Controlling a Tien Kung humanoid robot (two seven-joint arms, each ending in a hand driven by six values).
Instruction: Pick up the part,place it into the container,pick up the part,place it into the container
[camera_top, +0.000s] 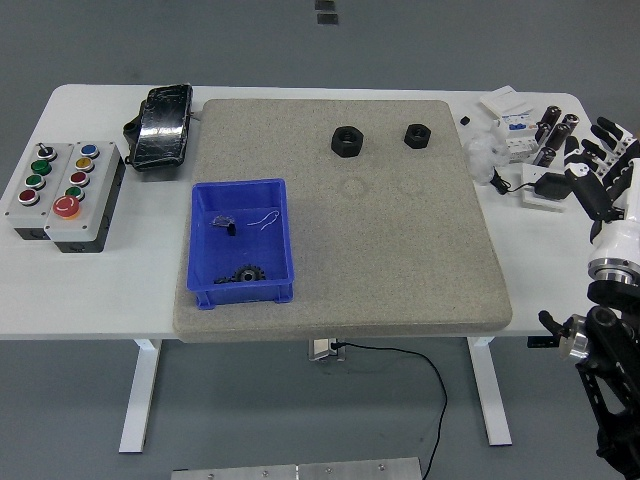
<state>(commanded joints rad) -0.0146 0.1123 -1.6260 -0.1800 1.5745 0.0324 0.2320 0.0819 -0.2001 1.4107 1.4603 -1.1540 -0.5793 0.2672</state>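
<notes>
Two black hex nuts lie on the grey mat at the back: a larger nut (347, 140) and a smaller nut (416, 134) to its right. A blue bin (240, 243) stands on the mat's left part, with a black gear (243, 275) and small bits inside. My right hand (603, 178) hovers at the table's right edge, fingers spread, holding nothing, well to the right of both nuts. The left arm does not show.
A grey button box (62, 193) sits at the table's left. A black pouch (161, 125) lies at the back left. White electrical parts and a cable (520, 140) clutter the back right corner, just beside my right hand.
</notes>
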